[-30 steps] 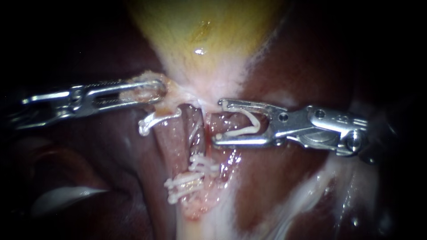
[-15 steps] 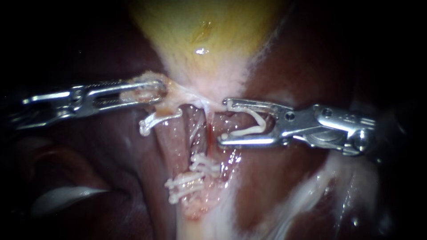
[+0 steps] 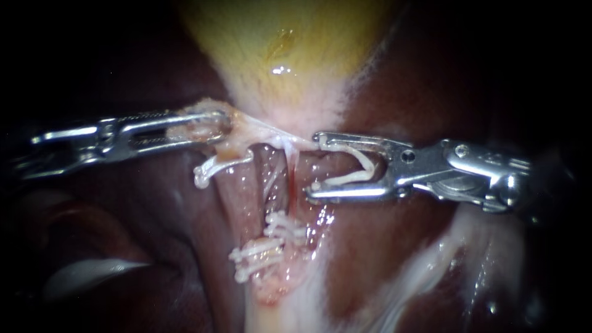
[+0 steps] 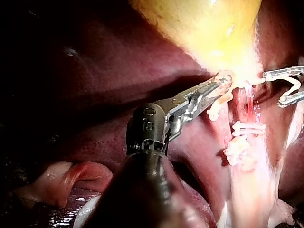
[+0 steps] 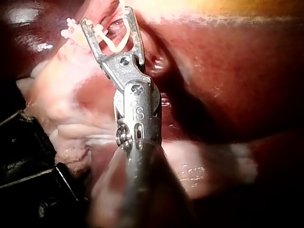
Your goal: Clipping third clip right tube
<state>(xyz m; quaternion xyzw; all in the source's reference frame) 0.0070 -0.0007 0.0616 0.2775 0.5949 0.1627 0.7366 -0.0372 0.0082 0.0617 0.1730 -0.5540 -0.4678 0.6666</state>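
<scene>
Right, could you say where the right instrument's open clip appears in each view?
Endoscope view: open clip right of centre, in the right instrument's jaws.
Left wrist view: open clip beyond the left instrument's tip, across the tube.
Right wrist view: open clip between the right instrument's jaws.
Shared landmark: stacked clips on the tube.

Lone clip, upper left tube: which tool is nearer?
Left. The left tool grips tissue above the lone clip; the right tool, holding an open clip, is farther right.

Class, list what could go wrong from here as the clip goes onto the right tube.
The open clip in the right instrument lies beside the right tube, not around it: closing now may miss. The left instrument holds pale tissue stretched; more pull might tear it.
</scene>
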